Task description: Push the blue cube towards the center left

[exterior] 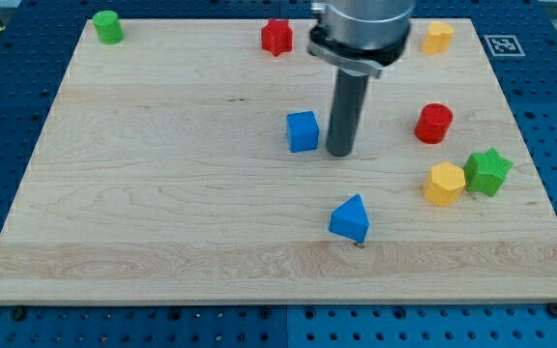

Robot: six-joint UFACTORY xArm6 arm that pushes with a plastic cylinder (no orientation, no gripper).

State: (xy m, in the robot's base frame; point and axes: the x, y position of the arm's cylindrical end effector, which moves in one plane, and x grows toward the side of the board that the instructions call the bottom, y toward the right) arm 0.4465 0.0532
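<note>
The blue cube [303,130] sits a little above the board's middle. My dark rod comes down from the view's top, and my tip [341,153] rests on the board just to the right of the blue cube, with a narrow gap between them. A blue triangular block [350,218] lies below the tip, toward the view's bottom.
On the wooden board [143,213] a red star block [277,37] is at the top centre and a green cylinder [107,26] at the top left. A yellow block [438,37] is at the top right. At the right are a red cylinder [434,123], a yellow block [444,184] and a green star [488,171].
</note>
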